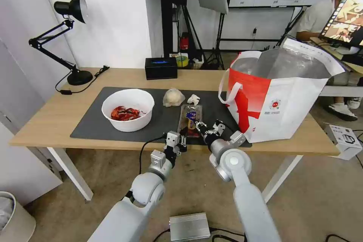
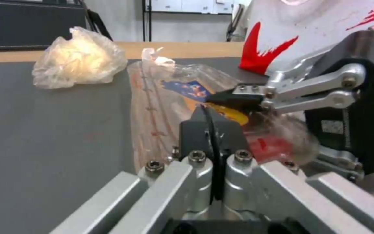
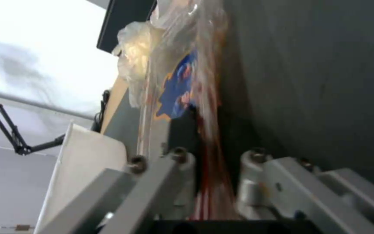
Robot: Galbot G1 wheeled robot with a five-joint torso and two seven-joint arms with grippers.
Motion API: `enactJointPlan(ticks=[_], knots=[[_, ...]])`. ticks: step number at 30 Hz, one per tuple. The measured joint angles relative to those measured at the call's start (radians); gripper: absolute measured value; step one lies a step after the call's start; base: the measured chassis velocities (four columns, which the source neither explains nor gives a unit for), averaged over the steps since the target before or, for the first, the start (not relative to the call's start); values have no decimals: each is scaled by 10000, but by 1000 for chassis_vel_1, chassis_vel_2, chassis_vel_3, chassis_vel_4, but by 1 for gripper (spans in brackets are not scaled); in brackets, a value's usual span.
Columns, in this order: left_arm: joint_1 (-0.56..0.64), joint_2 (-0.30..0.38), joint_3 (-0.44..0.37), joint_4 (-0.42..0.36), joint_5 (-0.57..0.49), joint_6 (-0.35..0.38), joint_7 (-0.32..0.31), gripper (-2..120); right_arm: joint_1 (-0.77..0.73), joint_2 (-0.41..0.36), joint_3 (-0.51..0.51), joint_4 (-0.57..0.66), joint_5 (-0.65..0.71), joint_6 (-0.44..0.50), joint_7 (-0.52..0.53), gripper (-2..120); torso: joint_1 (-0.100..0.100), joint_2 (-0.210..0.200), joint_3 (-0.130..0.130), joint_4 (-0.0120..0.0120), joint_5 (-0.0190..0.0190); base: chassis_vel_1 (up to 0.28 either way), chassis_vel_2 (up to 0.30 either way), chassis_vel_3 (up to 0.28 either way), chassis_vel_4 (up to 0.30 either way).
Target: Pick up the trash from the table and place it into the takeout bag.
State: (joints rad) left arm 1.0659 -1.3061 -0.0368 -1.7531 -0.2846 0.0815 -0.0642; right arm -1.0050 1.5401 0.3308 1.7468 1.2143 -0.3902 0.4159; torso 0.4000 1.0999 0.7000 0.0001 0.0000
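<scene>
Four trash items are on the dark grey mat (image 1: 94, 121) of the table (image 1: 41, 124), none bagged yet: the clear clamshell tray (image 1: 190, 118), the crumpled tissue (image 1: 193, 99), the plastic-wrapped lump (image 1: 173, 97) and the white bowl of red shells (image 1: 128, 109).

Risks from here, my judgement:
- The tray is thin, flexy plastic. Pinched at one end only, it could buckle or twist out of my grip on the lift and spill its red bits onto the mat.
- My left gripper (image 2: 213, 130) sits just beside the tray's near end, close to my right. Any sideways swing of the tray could clip it.
- The takeout bag (image 1: 280, 98) stands just to the right, mouth open but tall (rim well above the tray). A low carry would catch the tray on the bag's wall or its loop handle (image 1: 228, 92).

My right gripper (image 3: 204, 152) has its fingers closed most of the way on the tray's near end, plastic squeezed between the pads. My left gripper: fingers fully together, nothing between them, low over the mat's near edge.
</scene>
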Motion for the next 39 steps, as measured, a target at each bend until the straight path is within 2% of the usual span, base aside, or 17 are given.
enactJointPlan(ticks=[1,2,3,6,10,12,13,15,19,21,23,26,28,29,31,34,39], knots=[[12,1,-18,-12,-25,-8,-2,1,-2,0,-3,14,-3,8,-2,2,0,0,0,0,0,0,0,0,0],[24,10,-33,-37,-77,-16,-7,3,-5,0,-5,22,-13,16,-2,0,0,-1,0,0,0,0,0,0,0],[24,10,-33,-37,-77,-16,-7,3,-5,0,-5,22,-13,16,-2,0,0,-1,0,0,0,0,0,0,0],[69,51,-145,-283,-339,-28,-37,19,-40,-2,-32,65,-146,95,-39,0,0,-1,0,0,0,0,0,0,0],[145,157,-288,-593,-567,-5,-83,28,-94,-34,-75,141,-267,218,-80,0,0,0,0,-1,-2,0,0,0,0],[339,404,-555,-981,-861,21,-83,38,-168,-120,-106,299,-382,288,-121,0,0,-1,0,-1,-1,0,0,0,0],[339,404,-555,-981,-861,21,-83,38,-168,-120,-106,299,-382,288,-121,0,0,-1,0,-1,-1,0,0,0,0],[641,613,-847,-1320,-1293,121,-182,50,-242,-261,-130,441,-472,348,-229,0,0,0,-1,0,0,0,0,0,0],[1047,695,-1190,-1559,-1513,169,-276,59,-323,-439,-153,567,-748,415,-491,0,0,0,-1,0,-1,0,0,0,0],[1420,692,-1531,-1684,-1502,175,-287,72,-393,-636,-246,743,-1271,469,-844,0,0,0,-1,-1,0,0,0,0,0],[1570,665,-1656,-1712,-1471,170,-292,75,-452,-730,-295,836,-1631,504,-1086,0,0,0,-1,1,0,0,0,0,0],[1765,604,-1827,-1724,-1364,161,-295,91,-958,-1129,-290,1475,-2820,646,-1833,0,0,0,-1,0,0,0,0,0,0],[1764,604,-1826,-1716,-1361,161,-295,93,-1055,-1193,-261,1584,-2986,662,-1914,0,0,0,-1,-1,0,0,0,0,0],[1765,612,-1826,-1688,-1356,160,-304,98,-1349,-1372,-168,1857,-3488,781,-2156,0,0,0,-1,-2,-1,0,0,0,0],[1772,622,-1838,-1686,-1356,155,-304,99,-1567,-1510,-128,2019,-3892,887,-2370,0,0,1,-1,-4,0,0,0,0,0],[2000,640,-2088,-1807,-1356,147,-303,100,-2139,-2027,-17,2530,-5202,1368,-3132,0,0,1,-1,-3,-1,0,0,0,0],[2363,645,-2529,-1999,-1341,151,-302,100,-2569,-2430,150,3234,-5461,1595,-3474,0,-1,2,-2,-1,-1,0,0,0,0]])
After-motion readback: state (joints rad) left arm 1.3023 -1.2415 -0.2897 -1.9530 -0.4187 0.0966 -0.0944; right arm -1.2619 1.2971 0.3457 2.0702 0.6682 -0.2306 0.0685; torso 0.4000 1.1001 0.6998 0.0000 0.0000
